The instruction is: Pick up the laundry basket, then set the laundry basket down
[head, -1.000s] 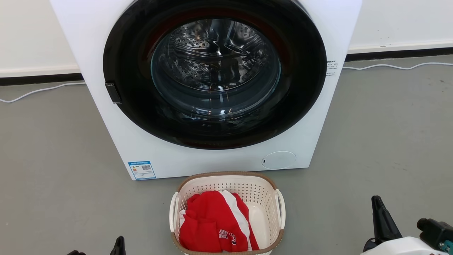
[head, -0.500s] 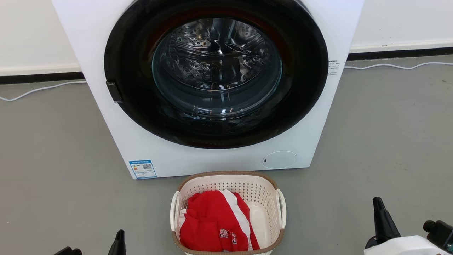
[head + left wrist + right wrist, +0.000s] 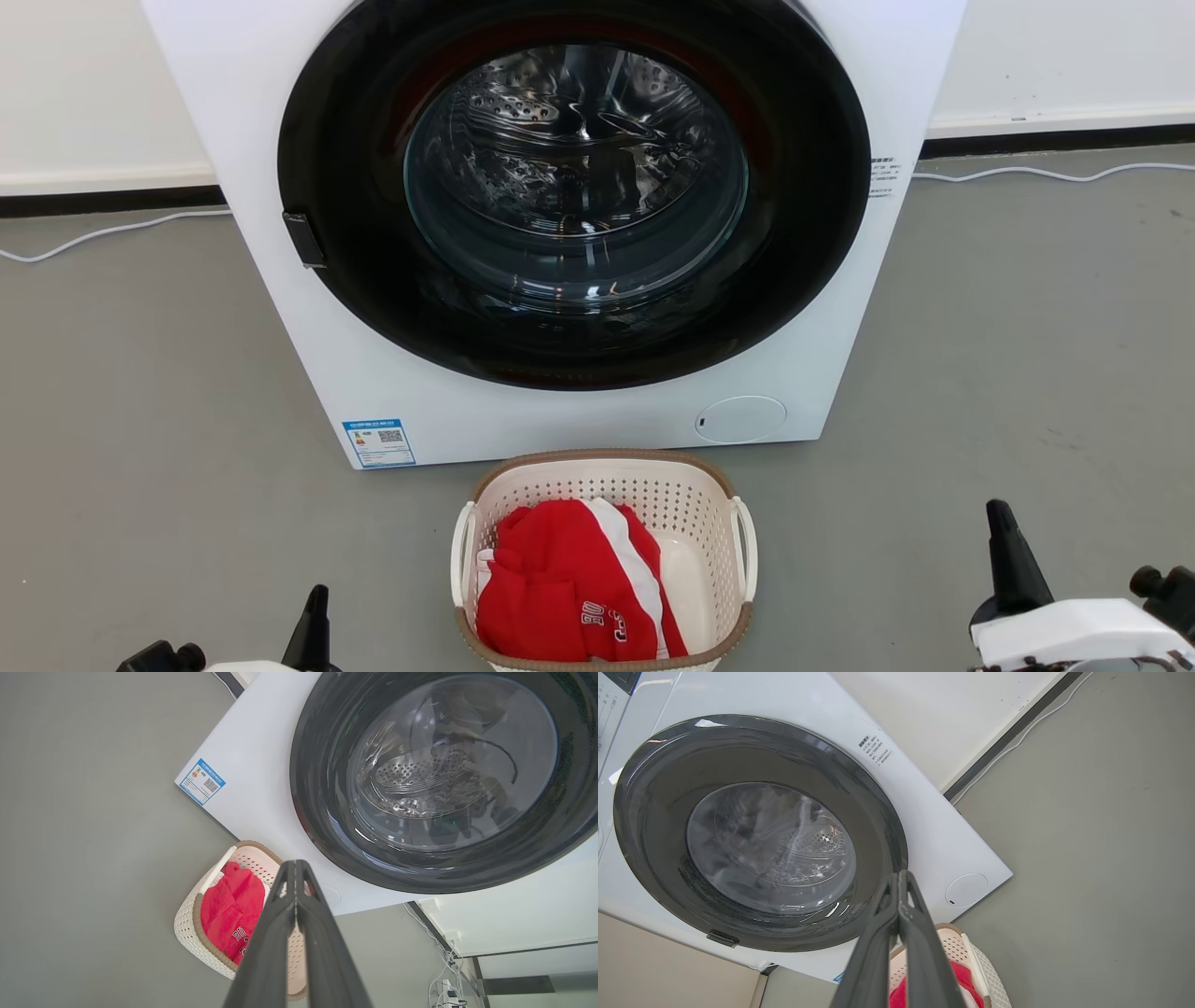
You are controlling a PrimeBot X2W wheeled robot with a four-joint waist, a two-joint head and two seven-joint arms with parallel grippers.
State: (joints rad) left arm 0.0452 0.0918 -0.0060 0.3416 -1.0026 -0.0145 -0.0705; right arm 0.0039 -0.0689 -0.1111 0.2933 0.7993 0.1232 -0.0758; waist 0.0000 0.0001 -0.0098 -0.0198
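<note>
The laundry basket (image 3: 695, 523), cream-white and perforated with a brown rim, stands on the grey floor just in front of the washing machine. A red garment with a white stripe (image 3: 569, 583) lies inside it. My left gripper (image 3: 317, 597) is shut and empty at the bottom left, well to the left of the basket. My right gripper (image 3: 999, 511) is shut and empty at the lower right, apart from the basket. The left wrist view shows the basket (image 3: 187, 924) beyond the closed fingers (image 3: 295, 868). In the right wrist view the basket (image 3: 966, 949) sits below the closed fingers (image 3: 901, 877).
A big white washing machine (image 3: 840, 280) with a closed dark round door (image 3: 574, 187) stands right behind the basket. White cables (image 3: 1027, 173) run along the wall's dark skirting. Grey floor (image 3: 1027, 327) spreads to both sides.
Both grippers have risen a little in the head view, and more of the pale forearms shows. The picture has shifted slightly, so the camera moved. The basket has stayed put.
</note>
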